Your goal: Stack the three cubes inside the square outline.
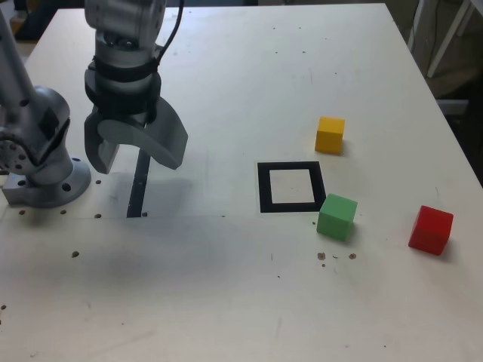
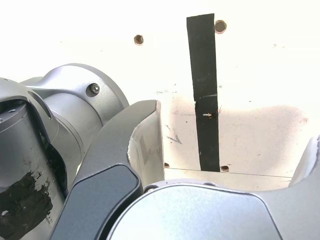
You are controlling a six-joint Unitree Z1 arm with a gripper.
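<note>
Claw spread wide w/ nothing in it, above tabletop nr black strip, well apart from cubes.

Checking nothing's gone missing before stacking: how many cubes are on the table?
3. In the exterior view, the yellow cube is beyond the square outline, the green cube by its near right corner, the red cube farthest right.
</note>
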